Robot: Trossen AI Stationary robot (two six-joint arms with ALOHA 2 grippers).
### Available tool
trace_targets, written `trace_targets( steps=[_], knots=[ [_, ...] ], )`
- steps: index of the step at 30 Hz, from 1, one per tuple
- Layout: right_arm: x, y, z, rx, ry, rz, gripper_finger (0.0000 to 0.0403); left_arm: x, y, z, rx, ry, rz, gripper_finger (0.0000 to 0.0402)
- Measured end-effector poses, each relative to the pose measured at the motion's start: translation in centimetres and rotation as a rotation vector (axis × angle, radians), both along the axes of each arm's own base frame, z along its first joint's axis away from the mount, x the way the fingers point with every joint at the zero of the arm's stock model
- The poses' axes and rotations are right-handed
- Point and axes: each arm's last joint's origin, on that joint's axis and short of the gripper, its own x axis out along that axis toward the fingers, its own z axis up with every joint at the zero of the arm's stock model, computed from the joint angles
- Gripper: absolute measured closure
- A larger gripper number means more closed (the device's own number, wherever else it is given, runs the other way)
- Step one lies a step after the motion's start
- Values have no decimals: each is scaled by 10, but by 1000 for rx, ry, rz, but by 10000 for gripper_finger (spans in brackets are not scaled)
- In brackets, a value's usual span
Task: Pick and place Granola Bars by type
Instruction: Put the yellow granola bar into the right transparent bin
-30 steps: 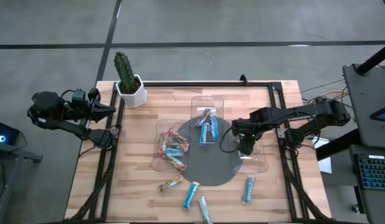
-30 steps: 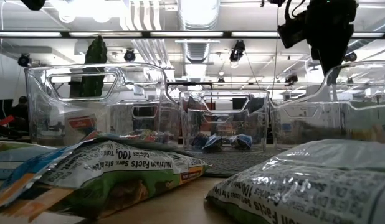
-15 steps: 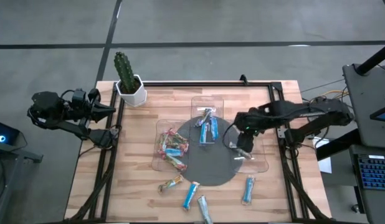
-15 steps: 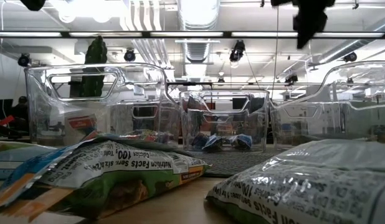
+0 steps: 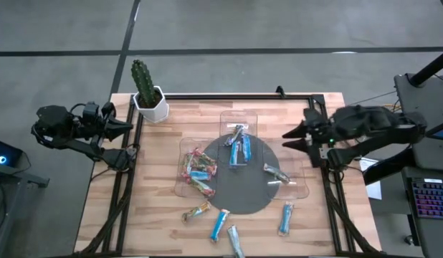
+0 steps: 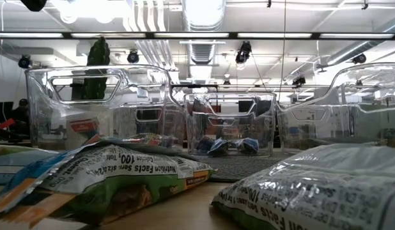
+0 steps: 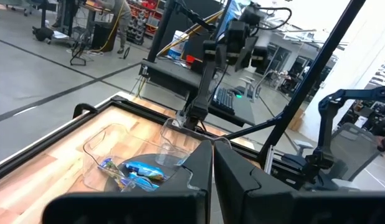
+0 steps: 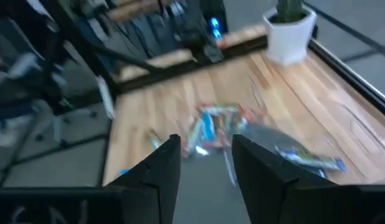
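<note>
Right gripper (image 5: 287,134) hangs at the table's right edge, beside the right-hand tray, its two fingers (image 8: 160,167) parted with nothing between them. Left gripper (image 5: 128,126) sits off the table's left edge near the potted cactus (image 5: 145,89), its jaws pressed together and empty.

Three clear plastic trays stand around a dark round mat (image 5: 244,193). The left tray (image 5: 183,188) holds a heap of Granola Bars (image 5: 197,170) in red, orange and blue wrappers. The far tray (image 5: 225,118) holds blue bars (image 5: 240,150) and one silvery bar (image 5: 237,132) at its far end. The right tray (image 5: 303,188) holds a single silvery bar (image 5: 276,173), lying at a slant near its left side.

Four more bars lie loose on the wooden table (image 5: 157,215) along the near edge: an orange one (image 5: 196,211), a blue one (image 5: 220,223), a pale silvery one (image 5: 236,240) and another blue one (image 5: 286,218), all apart from the trays.

From table height, two big wrappers (image 6: 114,172) fill the foreground, with the trays behind them.
</note>
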Motion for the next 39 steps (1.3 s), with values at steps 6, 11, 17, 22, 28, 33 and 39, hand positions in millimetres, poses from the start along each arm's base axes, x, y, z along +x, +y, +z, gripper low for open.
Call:
trace_targets(
  steps=[6,11,17,22,28,33,39],
  knots=[
    [-23,1,-8,11,-50,37,284,5,-1,2,-1,-6,0,402],
    [-28,3,-23,18,-75,67,308,16,-4,2,-4,-12,0,402],
    [-31,8,-38,36,-144,114,345,34,-9,0,6,20,0,402],
    [-38,9,-45,54,-216,138,373,48,-14,6,9,-12,-2,402],
    [-45,9,-50,76,-254,157,393,61,-17,13,29,-70,-12,402],
    [-54,8,-48,61,-288,175,394,77,-23,17,26,-99,-51,402],
    [-62,4,-44,58,-322,172,394,102,-33,17,52,-81,-156,402]
  ],
)
